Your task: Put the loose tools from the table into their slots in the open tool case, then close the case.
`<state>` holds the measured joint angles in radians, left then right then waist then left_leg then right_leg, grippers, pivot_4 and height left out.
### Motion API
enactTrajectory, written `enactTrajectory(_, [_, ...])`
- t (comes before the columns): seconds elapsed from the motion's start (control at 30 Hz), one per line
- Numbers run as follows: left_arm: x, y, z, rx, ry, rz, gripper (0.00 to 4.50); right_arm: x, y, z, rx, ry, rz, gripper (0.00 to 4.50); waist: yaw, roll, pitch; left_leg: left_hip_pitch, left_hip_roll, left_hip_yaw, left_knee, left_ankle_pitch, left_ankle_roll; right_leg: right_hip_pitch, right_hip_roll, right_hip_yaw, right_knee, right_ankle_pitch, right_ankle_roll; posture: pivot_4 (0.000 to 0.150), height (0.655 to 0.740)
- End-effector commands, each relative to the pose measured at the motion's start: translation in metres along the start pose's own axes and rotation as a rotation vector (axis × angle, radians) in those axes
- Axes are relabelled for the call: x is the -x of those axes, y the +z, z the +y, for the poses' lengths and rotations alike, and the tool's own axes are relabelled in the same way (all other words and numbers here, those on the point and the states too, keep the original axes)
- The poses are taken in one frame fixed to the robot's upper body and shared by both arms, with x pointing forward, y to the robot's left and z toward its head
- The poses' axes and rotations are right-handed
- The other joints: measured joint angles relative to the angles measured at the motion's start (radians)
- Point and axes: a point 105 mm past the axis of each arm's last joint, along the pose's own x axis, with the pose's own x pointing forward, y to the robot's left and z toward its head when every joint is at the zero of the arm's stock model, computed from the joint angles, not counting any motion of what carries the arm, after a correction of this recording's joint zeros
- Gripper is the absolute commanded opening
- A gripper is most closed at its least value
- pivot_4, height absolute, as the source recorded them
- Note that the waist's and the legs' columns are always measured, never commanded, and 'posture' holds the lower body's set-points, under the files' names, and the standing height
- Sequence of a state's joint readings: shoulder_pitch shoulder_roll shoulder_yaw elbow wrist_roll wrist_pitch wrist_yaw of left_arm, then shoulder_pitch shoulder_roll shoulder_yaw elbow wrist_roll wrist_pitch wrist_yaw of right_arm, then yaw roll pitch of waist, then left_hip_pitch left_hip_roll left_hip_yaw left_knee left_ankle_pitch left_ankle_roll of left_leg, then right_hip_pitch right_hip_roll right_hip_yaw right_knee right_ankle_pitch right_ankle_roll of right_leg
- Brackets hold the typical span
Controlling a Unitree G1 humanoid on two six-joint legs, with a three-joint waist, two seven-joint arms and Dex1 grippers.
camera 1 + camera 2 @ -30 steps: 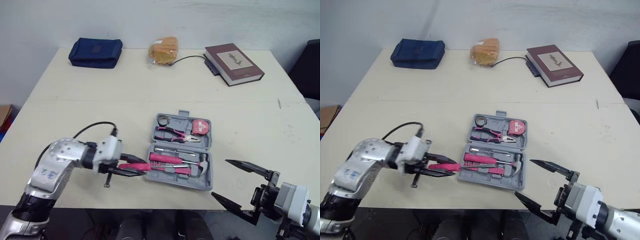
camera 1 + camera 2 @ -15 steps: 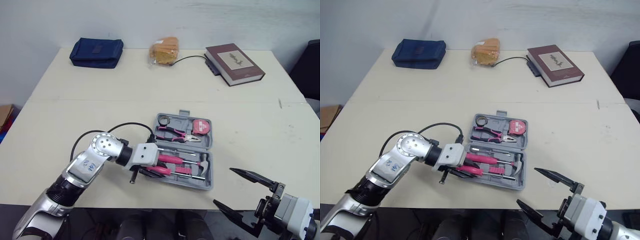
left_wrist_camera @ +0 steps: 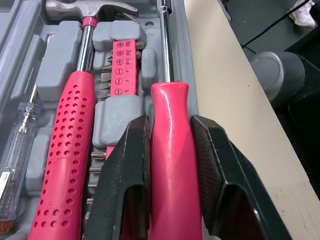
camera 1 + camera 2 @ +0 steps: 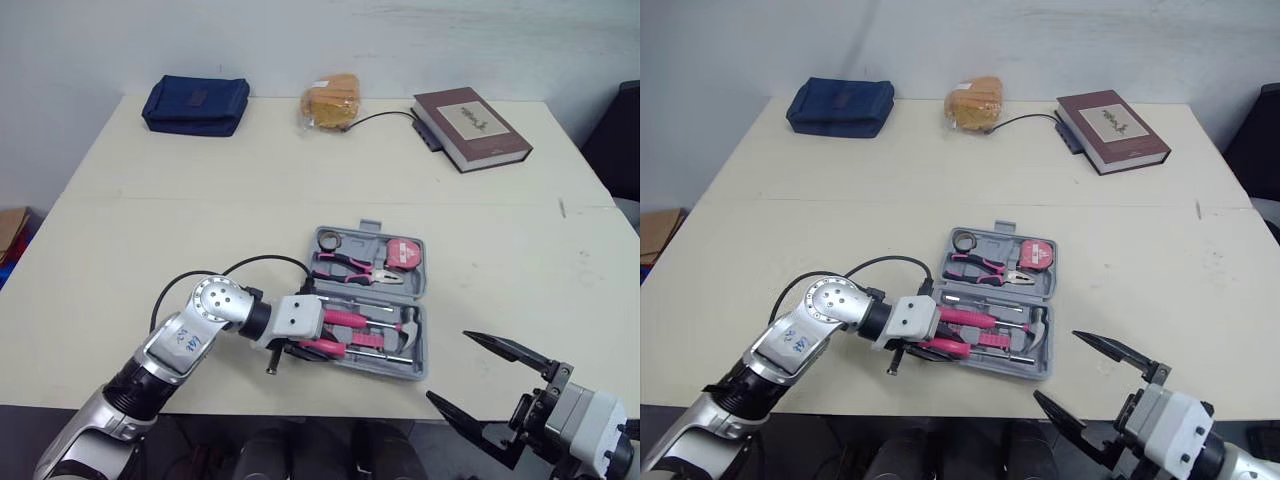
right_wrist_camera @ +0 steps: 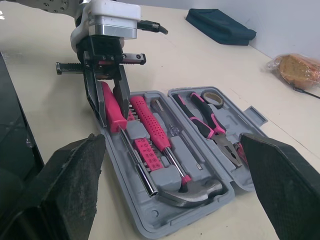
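Head view: the left gripper [image 4: 303, 346] is clenched on the pink handle of the screwdriver [image 4: 335, 350], which lies along the front row of the open tool case [image 4: 424, 335]; its shaft points straight on from the fingertips, towards the right gripper [image 4: 449, 366], hanging spread wide past the case's far end. The left arm is the nearer. The lid half beyond the fingers holds pliers [image 4: 352, 268], a tape measure [image 4: 402, 253] and a roll of tape [image 4: 328, 240]

Left wrist view: both fingers [image 3: 122, 170] touch the handle; the long axis runs dead ahead, parallel with the hammer [image 3: 62, 150], with the bit rack [image 3: 124, 67] between them

Right wrist view: the handle end looks a little raised, so I judge it wants pressing down before release
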<state>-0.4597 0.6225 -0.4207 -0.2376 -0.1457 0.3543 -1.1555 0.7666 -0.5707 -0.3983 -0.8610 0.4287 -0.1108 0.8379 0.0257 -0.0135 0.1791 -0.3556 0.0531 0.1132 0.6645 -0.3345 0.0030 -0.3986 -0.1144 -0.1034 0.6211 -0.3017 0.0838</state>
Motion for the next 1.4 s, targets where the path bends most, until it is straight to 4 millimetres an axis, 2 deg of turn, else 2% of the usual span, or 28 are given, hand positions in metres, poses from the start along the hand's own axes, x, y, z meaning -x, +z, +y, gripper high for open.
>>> enactTrajectory(0.03, [-0.003,0.003,-0.001,-0.002,0.004,-0.035,1.84,-0.002,0.011,0.003,0.021,0.001,-0.031,4.5,0.0,0.0,0.0,0.0,0.0,0.0,0.0,0.0,0.0,0.0,0.0,0.0,0.0,0.0,0.0,0.15,0.74])
enactTrajectory(0.13, [-0.006,0.012,0.0,0.0,0.008,-0.125,2.98,-0.003,0.011,0.002,0.017,-0.004,-0.034,4.5,0.0,0.0,0.0,0.0,0.0,0.0,0.0,0.0,0.0,0.0,0.0,0.0,0.0,0.0,0.0,0.15,0.74])
enactTrajectory(0.23, [-0.005,0.019,-0.001,0.016,-0.018,-0.201,4.32,-0.003,0.01,0.002,0.014,-0.007,-0.035,4.5,0.0,0.0,0.0,-0.001,0.0,0.0,0.0,0.0,0.0,0.0,0.0,0.0,0.0,0.0,0.0,0.15,0.74])
enactTrajectory(0.37, [0.005,0.034,0.0,-0.031,-0.051,-0.32,4.42,-0.003,0.008,0.004,0.002,-0.01,-0.033,4.5,-0.001,0.0,0.0,0.0,0.0,-0.001,0.0,0.0,0.0,0.0,0.0,-0.001,0.001,0.0,0.0,0.15,0.74])
enactTrajectory(0.43, [0.009,0.035,0.0,-0.043,-0.069,-0.343,4.42,-0.003,0.007,0.003,-0.001,-0.012,-0.033,4.5,-0.001,0.0,0.0,0.0,0.0,-0.001,0.0,0.0,0.0,0.0,0.0,-0.001,0.001,0.0,0.0,0.15,0.74])
enactTrajectory(0.57, [0.011,0.028,0.005,-0.078,-0.075,-0.325,3.22,-0.003,0.005,0.003,-0.008,-0.018,-0.032,4.5,0.0,0.0,0.0,0.0,-0.001,-0.001,0.001,0.0,0.0,0.0,0.0,-0.002,0.001,0.0,0.0,0.15,0.74])
enactTrajectory(0.6, [0.011,0.027,0.007,-0.072,-0.07,-0.324,2.67,-0.003,0.005,0.003,-0.009,-0.019,-0.033,4.5,0.0,0.0,0.0,0.0,-0.001,-0.001,0.001,0.0,0.0,0.0,0.0,-0.002,0.001,0.0,0.0,0.15,0.74])
enactTrajectory(0.7, [0.001,0.018,0.006,-0.05,-0.083,-0.28,1.46,-0.003,0.002,0.006,-0.021,-0.028,-0.025,4.5,0.0,0.0,0.0,0.0,-0.001,-0.001,0.001,0.0,0.0,0.0,0.0,-0.002,0.0,0.0,0.0,0.15,0.74])
enactTrajectory(0.8, [-0.004,0.01,0.003,-0.013,-0.1,-0.254,0.02,-0.003,0.001,0.009,-0.029,-0.034,-0.02,4.5,0.0,0.0,0.0,-0.001,-0.001,-0.001,0.001,0.0,0.0,0.0,0.0,-0.003,0.0,0.0,0.0,0.15,0.74])
enactTrajectory(1.0, [-0.015,0.0,0.003,0.027,-0.078,-0.193,0.02,-0.003,0.001,0.01,-0.032,-0.039,-0.016,4.5,-0.001,0.0,0.0,0.0,-0.001,-0.001,0.001,0.0,0.0,0.0,0.0,-0.003,0.0,0.0,0.0,0.15,0.74])
enactTrajectory(1.4, [-0.025,-0.041,-0.007,0.162,-0.069,0.044,0.02,-0.003,-0.001,0.012,-0.046,-0.048,-0.013,4.5,0.0,0.002,-0.003,0.001,0.0,-0.001,0.001,0.0,0.0,0.001,0.0,-0.001,0.0,0.0,0.0,0.15,0.74])
